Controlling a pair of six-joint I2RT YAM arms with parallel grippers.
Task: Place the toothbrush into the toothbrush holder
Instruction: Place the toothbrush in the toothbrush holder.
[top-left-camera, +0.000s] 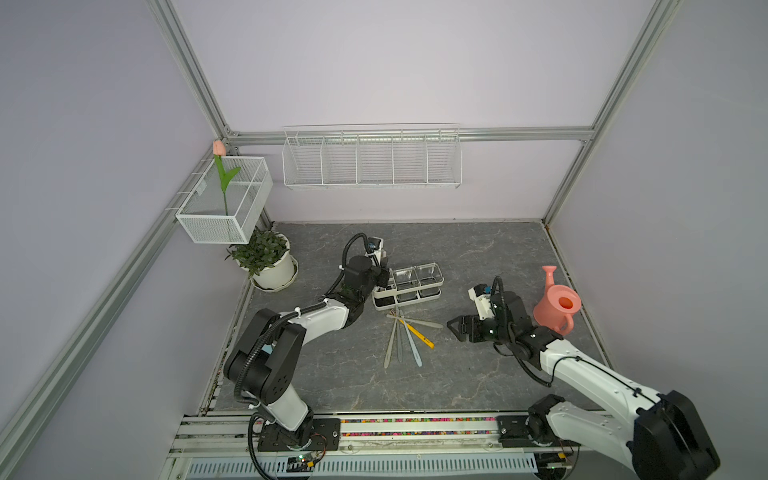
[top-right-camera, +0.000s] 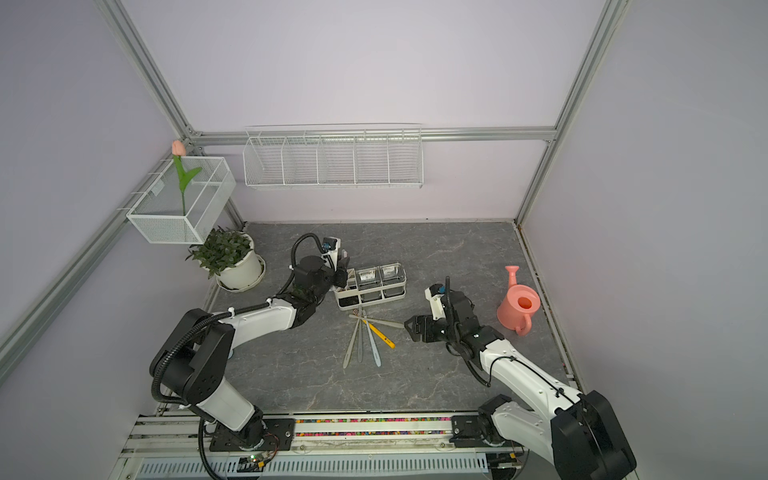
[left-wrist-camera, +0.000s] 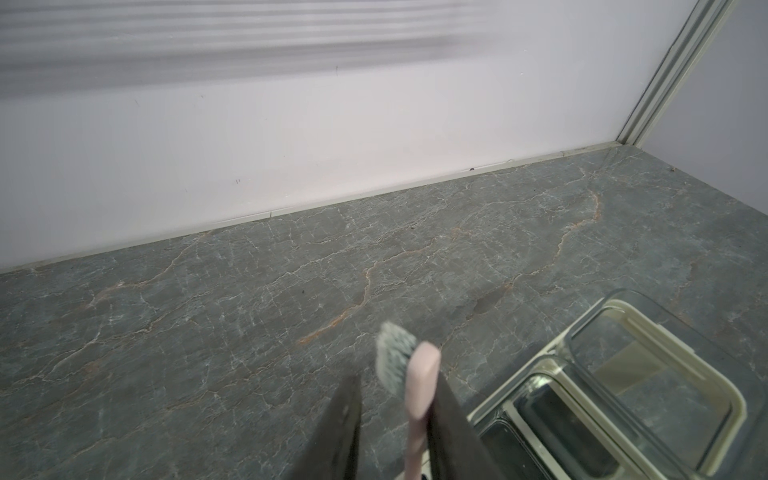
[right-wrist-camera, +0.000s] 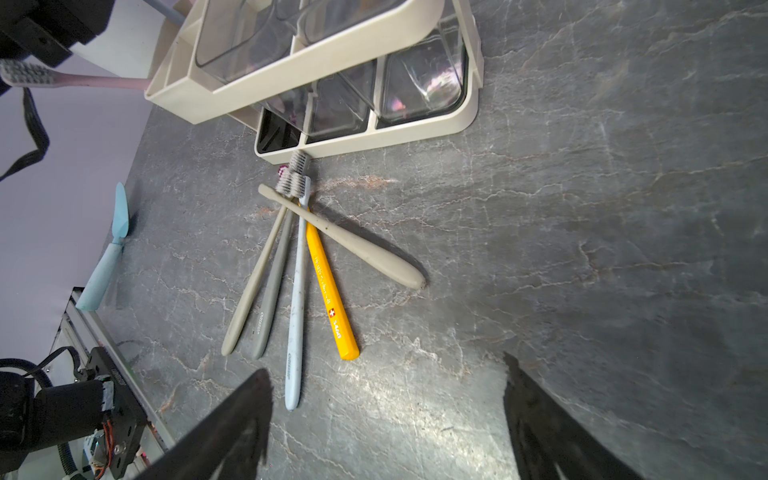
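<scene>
- Toothbrush (left-wrist-camera: 422, 374), pink, stands head-up at the cream end bin of the toothbrush holder (top-left-camera: 415, 303), in the middle of the counter (top-left-camera: 478, 374).
- Left gripper (left-wrist-camera: 398, 380): jaws stand parted, and the brush leans on one finger.
- Open wider, then lift straight up so nothing drags it out.
- Right gripper (right-wrist-camera: 385, 365) gapes empty, well apart.

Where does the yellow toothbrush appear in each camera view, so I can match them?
In a top view: yellow toothbrush mid-table, just in front of the toothbrush holder.
In a top view: yellow toothbrush, same spot.
Left wrist: not in it.
Right wrist: yellow toothbrush beside the light-blue toothbrush, crossed by the beige toothbrush.
Shared landmark: the toothbrush holder, in every view.
</scene>
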